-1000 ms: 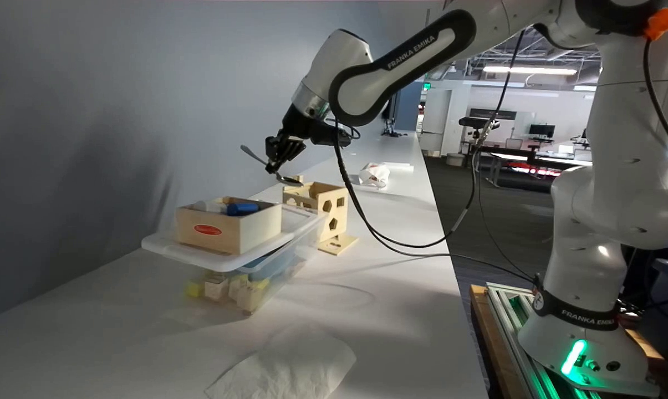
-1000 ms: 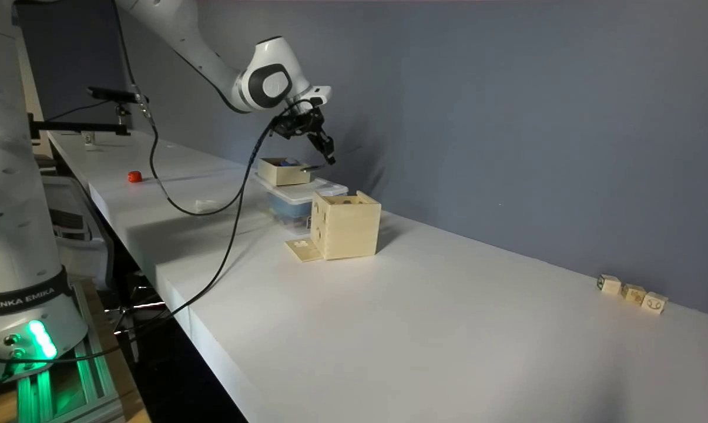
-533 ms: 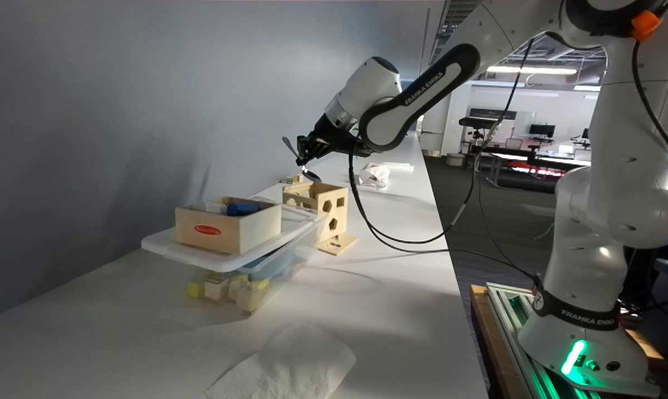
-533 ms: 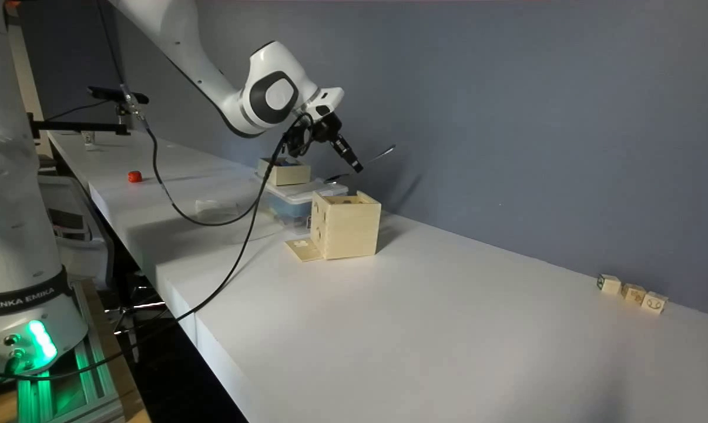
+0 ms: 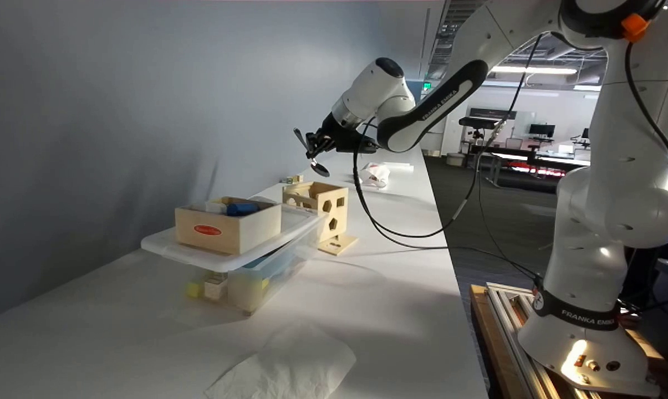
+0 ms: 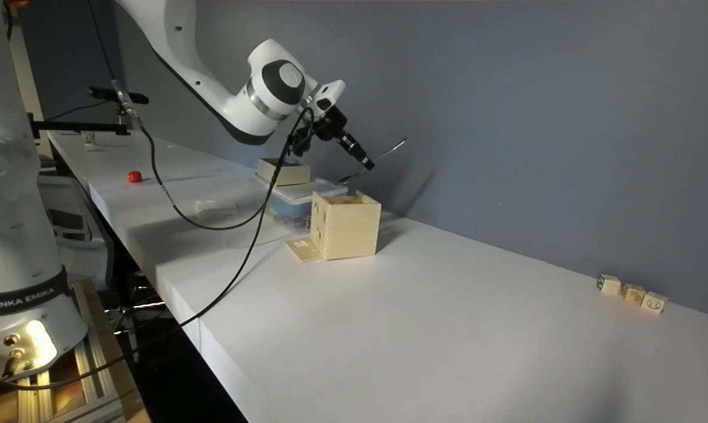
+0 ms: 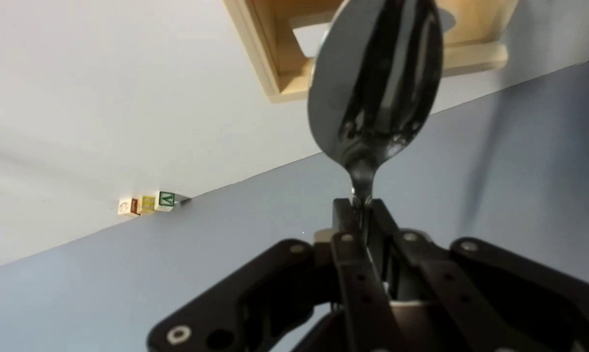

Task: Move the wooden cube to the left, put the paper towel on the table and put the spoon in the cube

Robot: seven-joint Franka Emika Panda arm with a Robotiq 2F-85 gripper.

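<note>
A: Quick, the tool?

B: Narrow, pinching the spoon at its neck. Shiny metal, oval bowl, slim handle. Tilted, bowl end low.

A: Wooden cube?

B: Upright on the surface, just beside the clear plastic bin; touching or not, can't tell. Smooth pale wood, open top; spoon bowl sits higher than its rim, apart. Thin wooden panel with cutouts lies flat at its foot.

A: Paper towel?

B: Thin wrinkled white sheet, spread on the surface, well apart from the cube, foreground of an exterior view.

A: Containers?

B: Shallow wooden box, red oval label, on the bin's white lid. Box holds a blue cylinder plus a white item, too small to name. Bin: yellow and pale blocks through hazy walls.

A: View differences?

B: Wrist view looks into the cube: cutout in an inner wall, spoon bowl hiding part. Same view reads a green V on the letter blocks, three in a row. Small red thing shows in an exterior view; so does a crumpled white bag with red print.
</note>
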